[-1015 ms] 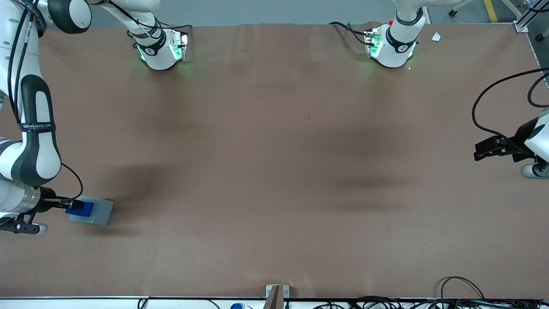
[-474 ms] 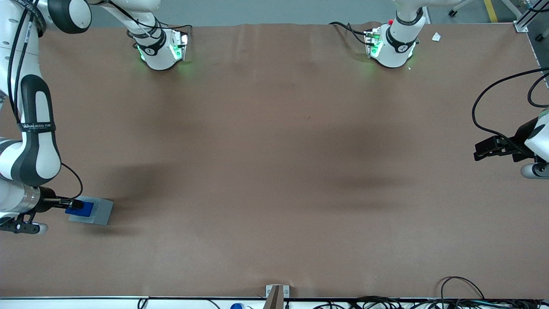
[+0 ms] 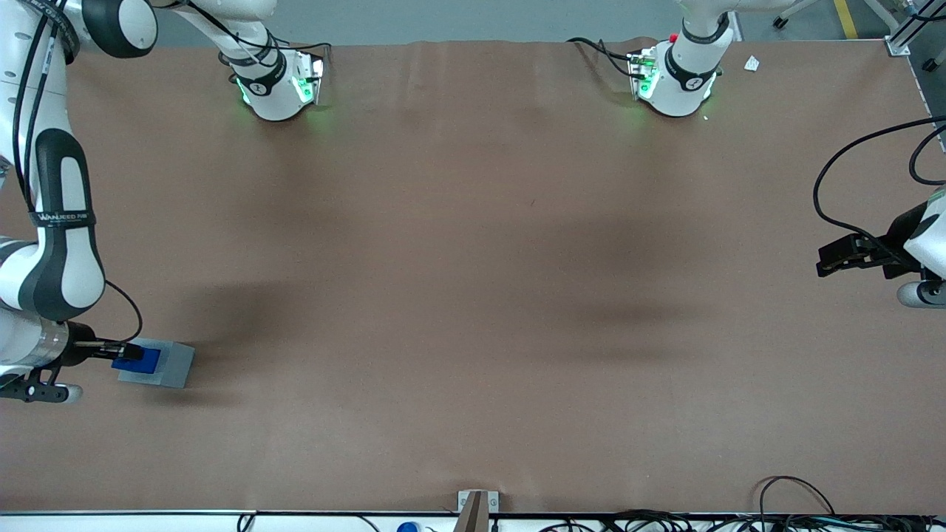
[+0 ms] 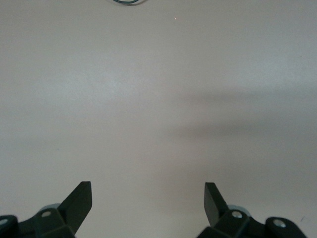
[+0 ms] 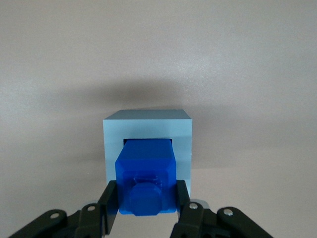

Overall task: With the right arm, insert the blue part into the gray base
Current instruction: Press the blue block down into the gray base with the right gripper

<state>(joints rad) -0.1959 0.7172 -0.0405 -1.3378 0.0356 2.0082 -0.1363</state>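
1. Grip first: my right arm's gripper (image 5: pixel 146 198) has its two fingers (image 5: pixel 111 201) pinching the blue part (image 5: pixel 145 176), one pad flat on each side face. I read that as a firm hold, since the block sits square between them with no tilt that I can see.

2. Straight below the fingers, in line with the way they point, is the gray base (image 5: pixel 147 130). The blue part's lower end looks already entered into the base's square recess, of which only a thin dark strip shows above the block's edge.

3. The move ahead, as I judge it, turns on that one relation: the part's long axis runs straight from the fingers into the recess, and the base's pale rim shows about evenly on both sides of the blue block. So a straight push along the fingers' own axis should seat it, with no sideways correction.

4. From the front, the gripper (image 3: pixel 131 352), the blue part (image 3: pixel 140 360) and the gray base (image 3: pixel 166 366) sit together at the working arm's end of the table (image 3: pixel 473 295).

5. I cannot tell how deep the part has gone: the block itself hides the recess floor and walls, and the fingers cover its lower side faces.
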